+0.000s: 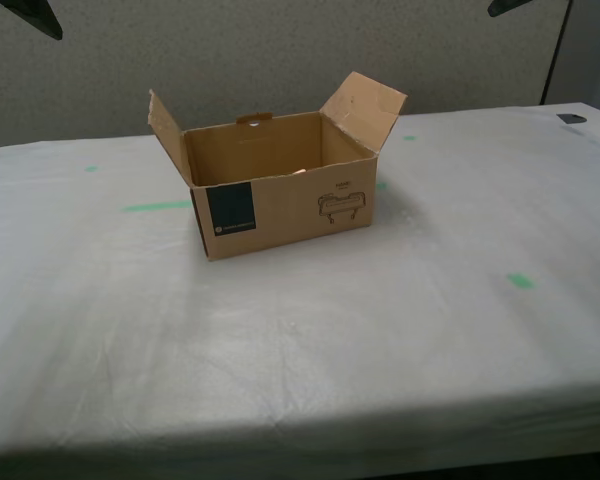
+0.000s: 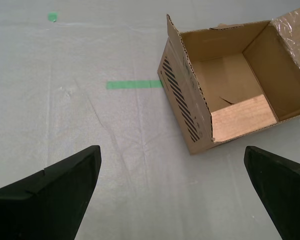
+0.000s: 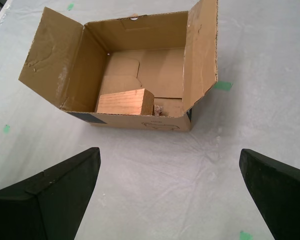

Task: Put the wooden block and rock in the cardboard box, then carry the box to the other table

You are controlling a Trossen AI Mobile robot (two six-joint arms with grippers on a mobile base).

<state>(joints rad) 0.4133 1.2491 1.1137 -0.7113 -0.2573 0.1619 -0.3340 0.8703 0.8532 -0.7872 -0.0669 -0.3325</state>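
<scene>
Cardboard box (image 1: 280,190) holds wooden block (image 3: 125,102), rock (image 3: 158,109).

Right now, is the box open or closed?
Open. The cardboard box has its flaps spread outward, and the wooden block and rock show inside.

Cardboard box (image 1: 280,190): brown corrugated, dark blue label patch on the front face, black line drawing beside it; black diagonal stripes along one side in the second wrist view. Wooden block (image 3: 125,102) inside: pale tan with fine grain lines. Rock (image 3: 158,109) just beside it: pinkish-brown, speckled, mostly hidden by the box wall. Table (image 1: 400,320): wrinkled white cloth with small green tape marks, one longer green strip near the box. Gripper fingers (image 3: 50,195): matte black. Back wall: grey-beige, finely speckled.
</scene>
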